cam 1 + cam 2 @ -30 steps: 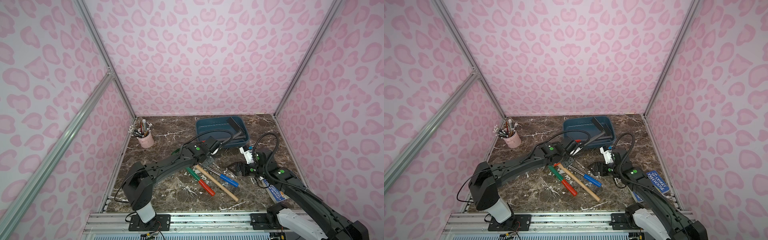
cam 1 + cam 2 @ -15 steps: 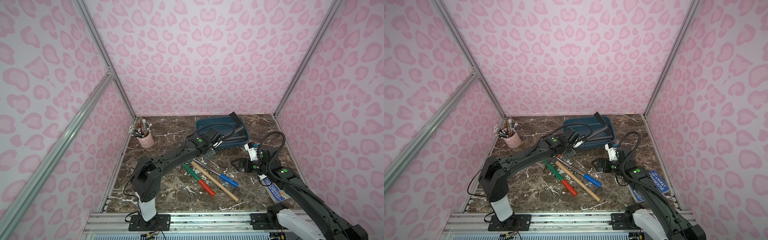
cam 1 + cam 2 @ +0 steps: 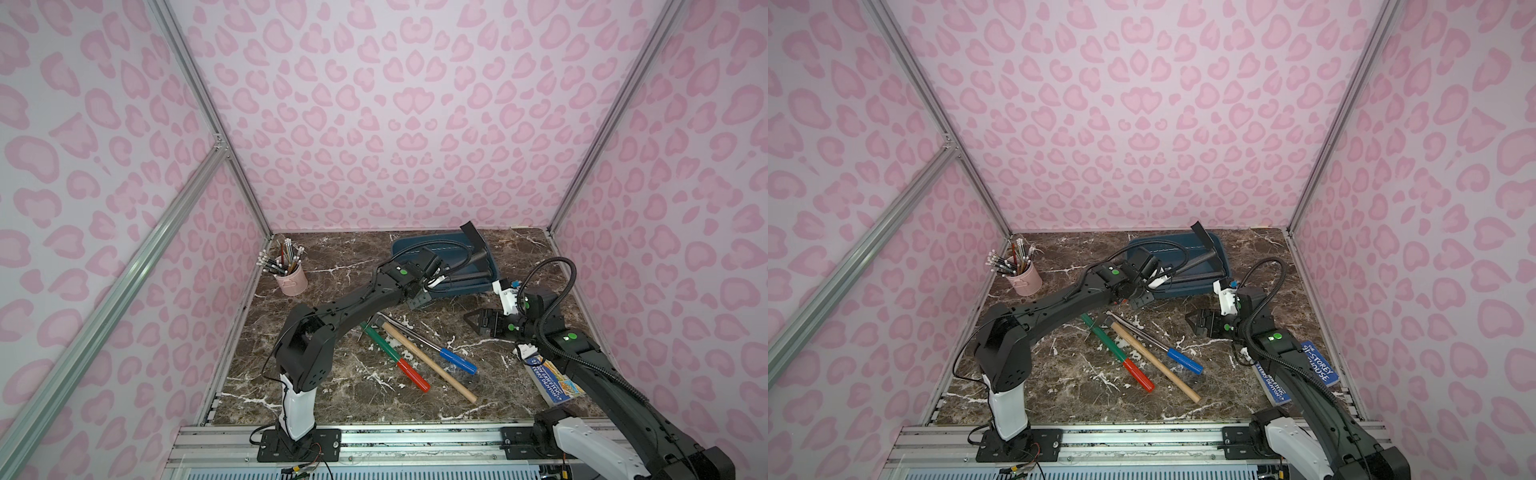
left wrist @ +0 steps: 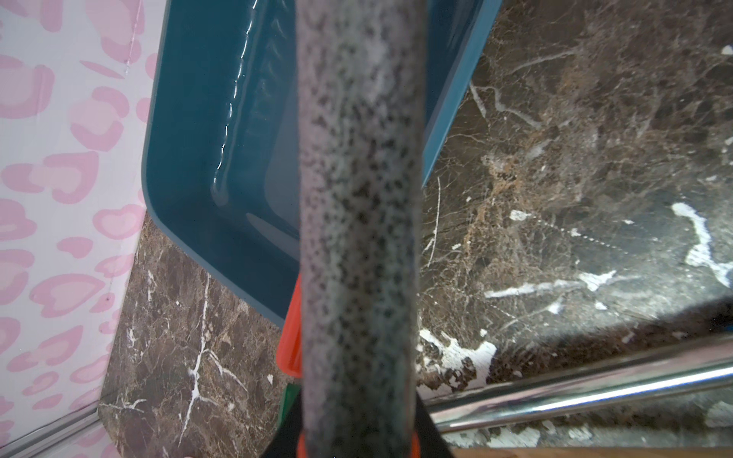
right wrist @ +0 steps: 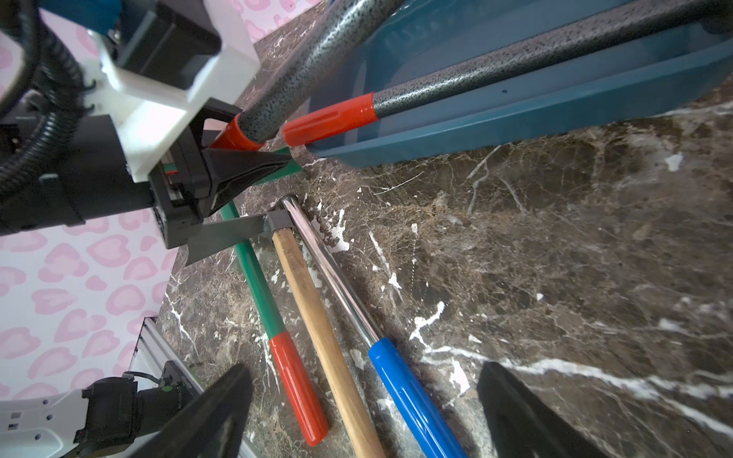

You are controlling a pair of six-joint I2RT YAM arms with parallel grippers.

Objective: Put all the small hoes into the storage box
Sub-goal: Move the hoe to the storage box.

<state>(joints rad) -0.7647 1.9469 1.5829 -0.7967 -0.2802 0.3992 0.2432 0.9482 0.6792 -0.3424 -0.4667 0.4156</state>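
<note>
The small hoe (image 3: 468,254) has a speckled grey shaft, a red grip and a black blade (image 3: 1200,235). My left gripper (image 3: 432,277) is shut on its red grip end. The shaft slants up over the storage box (image 3: 409,249), a dark teal tray at the back, with the blade high above its far rim. In the left wrist view the shaft (image 4: 357,198) runs over the storage box (image 4: 190,138). A second speckled tool (image 5: 515,63) lies in the storage box (image 5: 515,115), its red grip jutting over the rim. My right gripper (image 3: 473,326) hangs open and empty over the table.
Three long tools lie side by side mid-table: a green one with a red grip (image 3: 395,359), a wooden handle (image 3: 428,361) and a chrome rod with a blue grip (image 3: 457,359). A pink pencil cup (image 3: 293,280) stands back left. A blue book (image 3: 557,382) lies under my right arm.
My left arm has raised the hoe, so its blade now stands higher above the box's far rim. The right gripper has stayed open and barely moved.
</note>
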